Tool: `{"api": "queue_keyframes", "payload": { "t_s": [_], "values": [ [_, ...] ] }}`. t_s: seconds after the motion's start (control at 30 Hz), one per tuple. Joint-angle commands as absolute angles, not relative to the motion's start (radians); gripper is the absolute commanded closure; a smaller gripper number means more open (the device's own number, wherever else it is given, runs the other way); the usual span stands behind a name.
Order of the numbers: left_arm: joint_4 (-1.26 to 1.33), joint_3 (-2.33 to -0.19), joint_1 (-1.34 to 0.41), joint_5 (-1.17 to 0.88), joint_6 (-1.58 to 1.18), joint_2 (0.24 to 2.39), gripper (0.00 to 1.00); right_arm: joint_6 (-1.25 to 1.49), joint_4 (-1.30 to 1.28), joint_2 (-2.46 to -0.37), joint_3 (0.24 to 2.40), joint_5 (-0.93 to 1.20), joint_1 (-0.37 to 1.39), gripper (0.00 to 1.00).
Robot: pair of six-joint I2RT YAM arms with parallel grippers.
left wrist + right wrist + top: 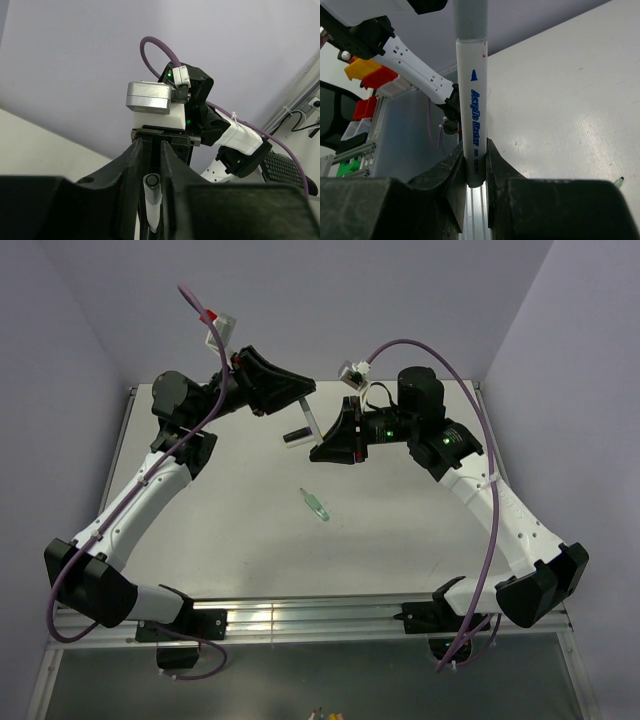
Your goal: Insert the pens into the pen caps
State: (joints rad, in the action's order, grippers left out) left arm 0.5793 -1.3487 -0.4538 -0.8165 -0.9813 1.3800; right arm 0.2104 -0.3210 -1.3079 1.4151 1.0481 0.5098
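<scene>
Both grippers hold one grey-white pen [307, 422] in the air above the far middle of the table [400, 540]. My right gripper [314, 446] is shut on the pen's tail end; its white barrel with blue print [474, 105] stands up between the fingers, around my right gripper [474, 170]. A grey cap [470, 17] sits over the pen's top end. My left gripper [302, 398] is shut on that grey cap [152, 187], and its round end shows between the fingers. A translucent green pen [315, 505] lies loose on the table; its tip shows in the right wrist view [619, 181]. A white and black pen lies on the table behind the held pen in the top view.
Lilac walls close in the table at the back and on both sides. A metal rail [300, 618] runs along the near edge between the arm bases. Small coloured bits [328, 714] show at the bottom edge, below the table.
</scene>
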Motion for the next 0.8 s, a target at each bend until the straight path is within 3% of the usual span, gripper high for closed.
{"api": "queue_keyframes", "payload": {
  "t_s": [0.0,0.2,0.27,0.5,0.77],
  "values": [
    [0.64,-1.359,-0.457,-0.847,-0.986,1.373,0.76,0.215,-0.275,-1.295,1.425,1.065,0.506,1.0],
    [0.695,-1.325,-0.459,-0.88,-1.043,1.376,0.97,0.215,-0.273,-1.308,1.454,1.1,0.505,1.0],
    [0.725,-1.315,-0.462,-0.893,-1.075,1.381,1.0,0.216,-0.265,-1.316,1.466,1.133,0.505,1.0],
    [0.815,-1.232,-0.505,-0.93,-1.14,1.384,1.0,0.261,-0.209,-1.348,1.509,1.229,0.503,1.0],
    [0.629,-1.192,-0.538,-0.847,-1.08,1.351,1.0,0.311,-0.202,-1.324,1.509,0.973,0.499,1.0]
  ]
}}
